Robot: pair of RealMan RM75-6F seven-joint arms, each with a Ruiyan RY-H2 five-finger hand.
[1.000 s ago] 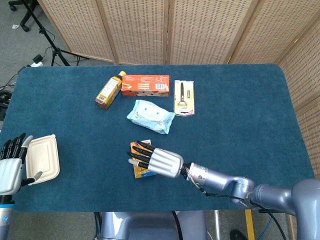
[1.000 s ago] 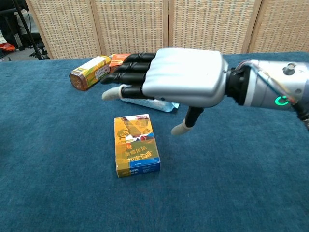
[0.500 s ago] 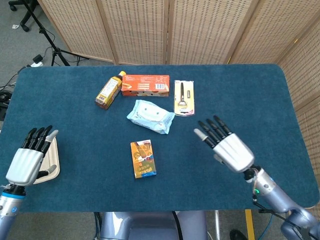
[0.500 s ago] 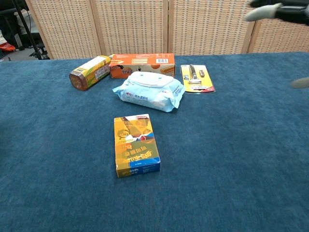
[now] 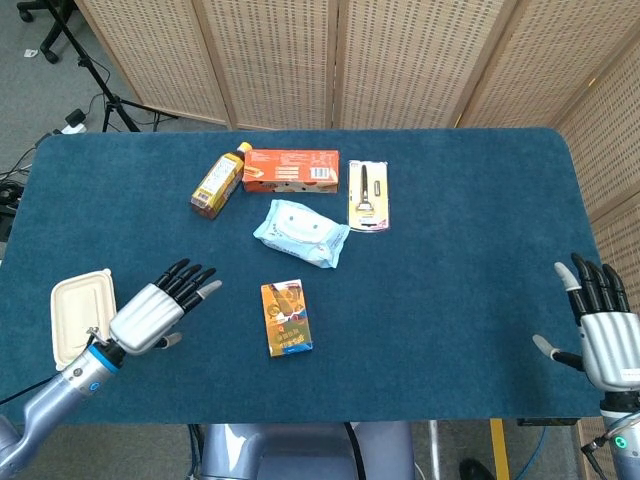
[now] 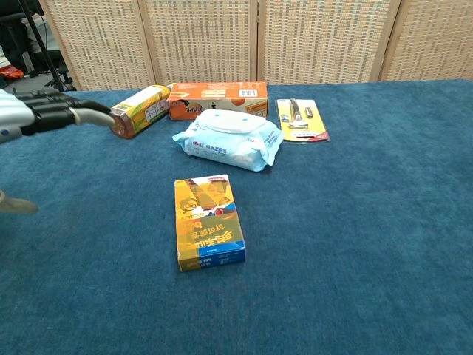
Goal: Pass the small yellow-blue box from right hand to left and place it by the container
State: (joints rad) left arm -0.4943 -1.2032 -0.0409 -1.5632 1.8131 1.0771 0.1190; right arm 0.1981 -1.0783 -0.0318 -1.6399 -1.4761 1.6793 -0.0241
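Two hands are in view, and neither holds anything. The left hand hovers over the table with its fingers extended and apart, pointing toward the small yellow-blue box; in the chest view its fingertips enter from the left edge. The right hand stands at the far right edge of the table, fingers upright and spread, released and well apart from the box.

The small yellow-blue box lies flat on the table, near the front edge and roughly central, untouched by either hand. The container, a pale lidded tray, sits near the left front corner, just beside the left hand. A wipes pack lies just behind the box, with a bottle, an orange carton and a razor card further back.

Judged against the task, the hand-over has not been achieved: the box rests on the table rather than in the right hand. The step in hand appears to be the pick-up. The next move calls for the left hand to travel across the table to the box, close on its long sides and lift it clear. The right hand then needs to meet it with fingers apart, take hold, and set the box down next to the container.
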